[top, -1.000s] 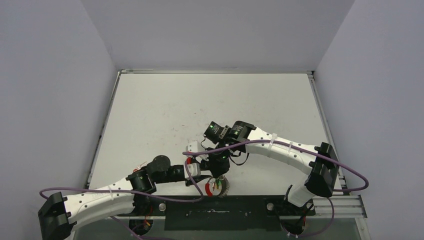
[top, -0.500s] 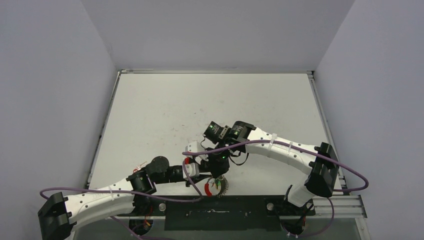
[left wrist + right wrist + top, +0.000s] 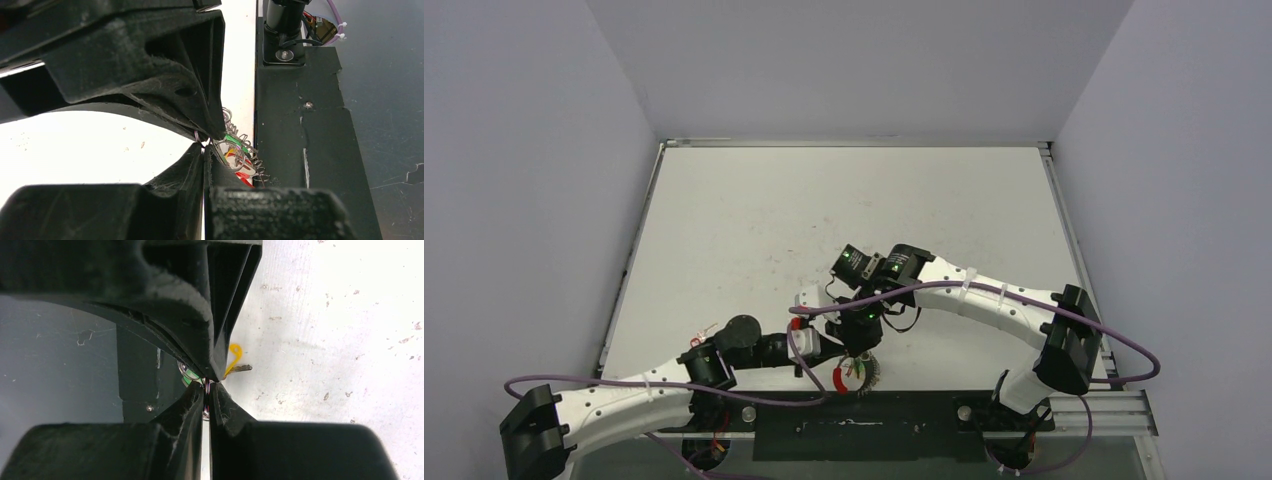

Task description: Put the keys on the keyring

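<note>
Left pincer (image 3: pixel 204 145) is pressed narrow, its black pads meeting tip to tip right at the edge of the keyring (image 3: pixel 248 152). A tiny wire loop sits just by the tips, but I cannot tell whether it is actually pinched. Right pincer (image 3: pixel 207 382) is likewise closed down to a slit, with a thin strand of the keyring's wire caught between its pads. It points down at the ring from the far side, while the left one reaches in from the left.

The keyring is held up by the right pincer above the white table (image 3: pixel 844 200) at its near edge, just beside the black plate (image 3: pixel 300 150) between the arm bases. The ring's red piece (image 3: pixel 837 378) faces the left arm.

The keys (image 3: pixel 231 138) are bunched among the wire loops, green, yellowish and red tags touching one another. In the right wrist view a yellow tag (image 3: pixel 235 352) with its small key pokes out over the table beside the pads.
</note>
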`<state>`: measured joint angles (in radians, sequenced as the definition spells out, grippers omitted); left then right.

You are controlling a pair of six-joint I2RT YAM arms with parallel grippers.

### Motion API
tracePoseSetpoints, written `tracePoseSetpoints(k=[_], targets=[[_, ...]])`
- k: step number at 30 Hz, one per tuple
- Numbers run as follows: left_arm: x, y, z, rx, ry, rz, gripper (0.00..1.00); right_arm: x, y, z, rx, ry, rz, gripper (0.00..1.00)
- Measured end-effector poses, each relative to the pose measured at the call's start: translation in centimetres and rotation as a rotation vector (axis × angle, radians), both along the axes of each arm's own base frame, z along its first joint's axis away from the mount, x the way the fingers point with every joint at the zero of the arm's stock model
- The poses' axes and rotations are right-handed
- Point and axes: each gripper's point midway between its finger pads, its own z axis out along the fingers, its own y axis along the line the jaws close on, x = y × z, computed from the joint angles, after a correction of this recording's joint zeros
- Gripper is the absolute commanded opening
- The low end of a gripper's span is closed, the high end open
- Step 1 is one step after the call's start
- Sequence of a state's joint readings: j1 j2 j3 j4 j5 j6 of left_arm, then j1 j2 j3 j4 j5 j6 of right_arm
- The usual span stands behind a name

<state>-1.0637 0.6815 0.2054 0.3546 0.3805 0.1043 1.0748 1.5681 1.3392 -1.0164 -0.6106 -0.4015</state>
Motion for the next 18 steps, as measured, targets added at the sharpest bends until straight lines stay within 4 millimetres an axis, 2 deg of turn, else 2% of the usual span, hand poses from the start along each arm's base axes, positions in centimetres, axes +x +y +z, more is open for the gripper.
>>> tracePoseSetpoints(k=[4,7,9,18], targets=[[-0.1,0.12,-0.05,-0.004,0.006,0.001,0.0,-0.04,0.15,-0.14,0.01,0.0,0.009,0.0],[-0.17,0.26,-0.15,-0.003,0.008,0.002,0.13,-0.09,0.24,-0.26,0.016,0.002,0.013,0.0],[-0.19,0.35,-0.04,-0.006,0.007,0.004,0.16,-0.14,0.3,-0.3,0.02,0.005,0.015,0.0],[-0.14,0.71,-0.04,0.0,-0.004,0.013,0.2,-0.35,0.48,-0.25,0.029,0.017,0.016,0.0]])
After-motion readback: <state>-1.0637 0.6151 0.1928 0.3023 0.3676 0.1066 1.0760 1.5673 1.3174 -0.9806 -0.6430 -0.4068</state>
